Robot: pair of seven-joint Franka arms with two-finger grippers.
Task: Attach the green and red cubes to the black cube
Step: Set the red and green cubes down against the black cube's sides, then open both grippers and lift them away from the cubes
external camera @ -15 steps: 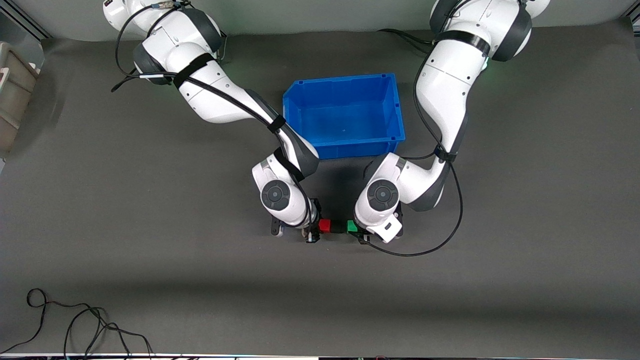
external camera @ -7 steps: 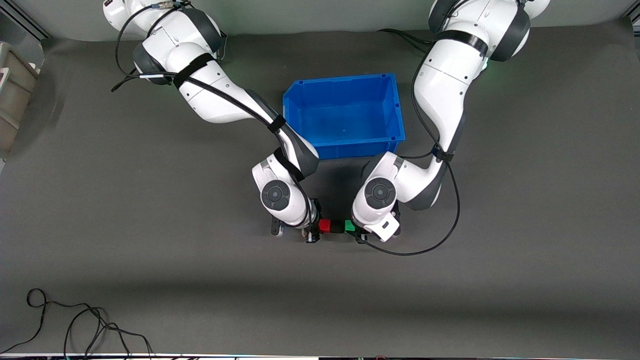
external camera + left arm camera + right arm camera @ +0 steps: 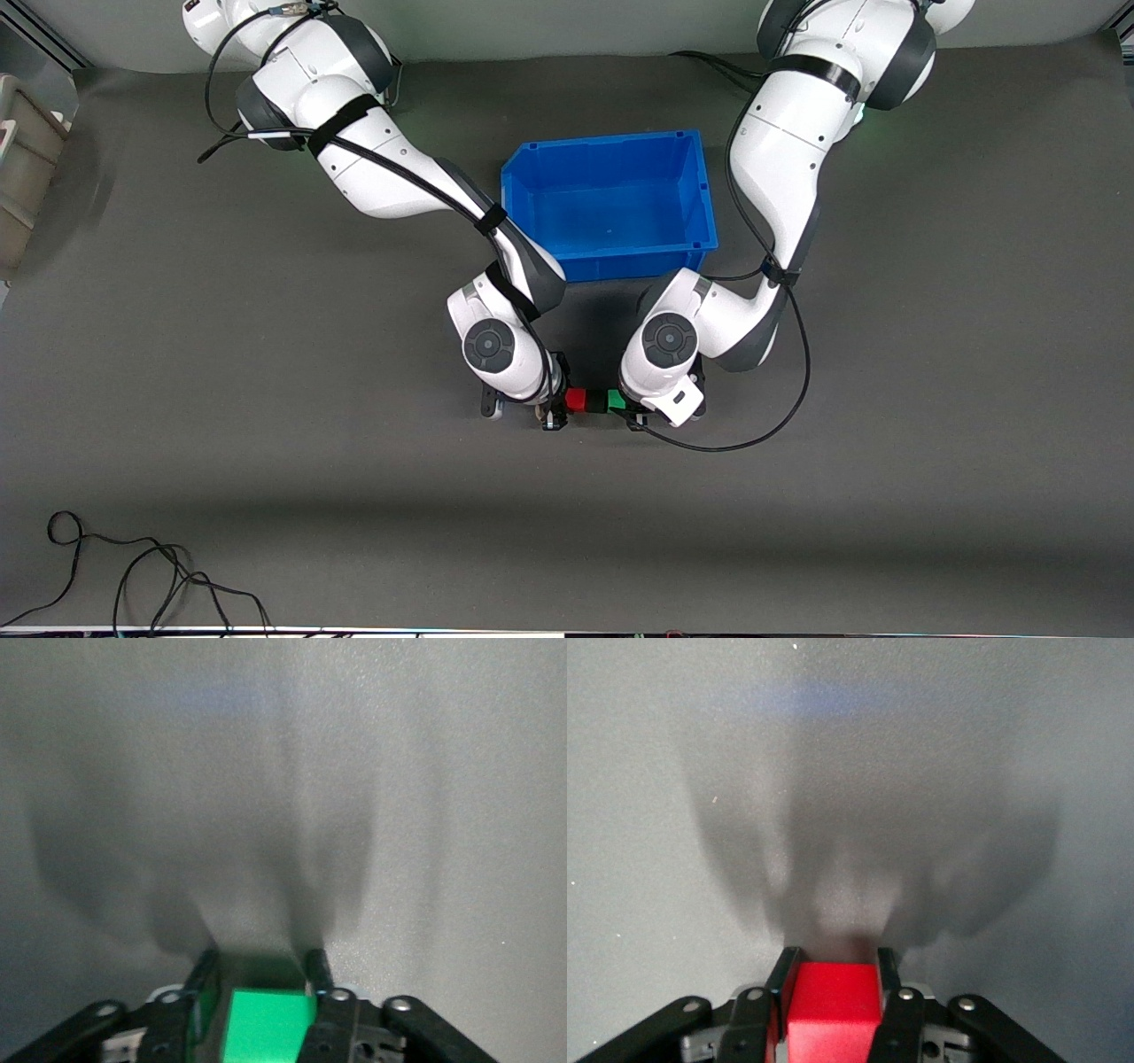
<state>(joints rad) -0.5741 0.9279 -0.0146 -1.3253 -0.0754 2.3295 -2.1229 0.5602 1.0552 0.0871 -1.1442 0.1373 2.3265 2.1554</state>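
- Worktop point(image 3: 930, 399): dark grey mat, fills the frame.
- Blue bin point(image 3: 609, 206): upper centre.
- Right gripper point(image 3: 556, 413): lower centre, clamped on red cube point(image 3: 576, 400).
- Left gripper point(image 3: 634, 415): lower centre, opening around green cube point(image 3: 617, 401).
- Black cube point(image 3: 596, 402): between red and green, touching both.

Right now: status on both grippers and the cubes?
Left gripper opening around green cube. Right gripper shut on red cube. Black cube sandwiched between them, nearer the front camera than blue bin. Nothing in the way.

Red cube point(image 3: 576, 400), black cube point(image 3: 595, 403), green cube point(image 3: 617, 401) touch in a row.
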